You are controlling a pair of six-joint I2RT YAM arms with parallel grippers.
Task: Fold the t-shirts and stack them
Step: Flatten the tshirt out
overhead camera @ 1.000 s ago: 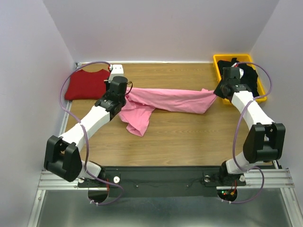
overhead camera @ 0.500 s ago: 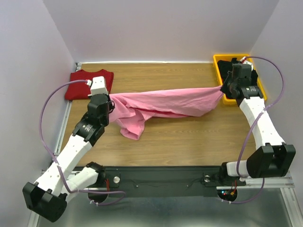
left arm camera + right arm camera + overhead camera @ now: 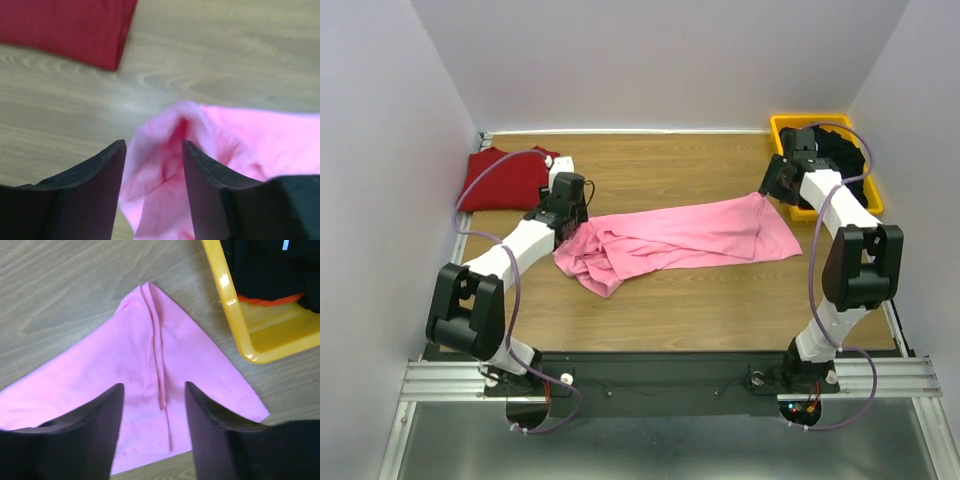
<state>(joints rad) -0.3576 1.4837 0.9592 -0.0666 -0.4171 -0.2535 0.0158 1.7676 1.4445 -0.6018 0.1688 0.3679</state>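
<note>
The pink shirt [image 3: 680,235] lies long and wrinkly on the table [image 3: 700,300], still bunched at its left end, not yet flat for folding. The left gripper [image 3: 153,147] and right gripper [image 3: 152,390] are spread open over its ends, gripping nothing. The red shirt [image 3: 505,178] sits folded far left, likely the stacking spot.

A wooden bench [image 3: 700,290] is enclosed by pale walls [image 3: 650,60]. A yellow bin [image 3: 800,119] is set at its far right corner. A metal rail [image 3: 430,378] is fitted along the near edge.
</note>
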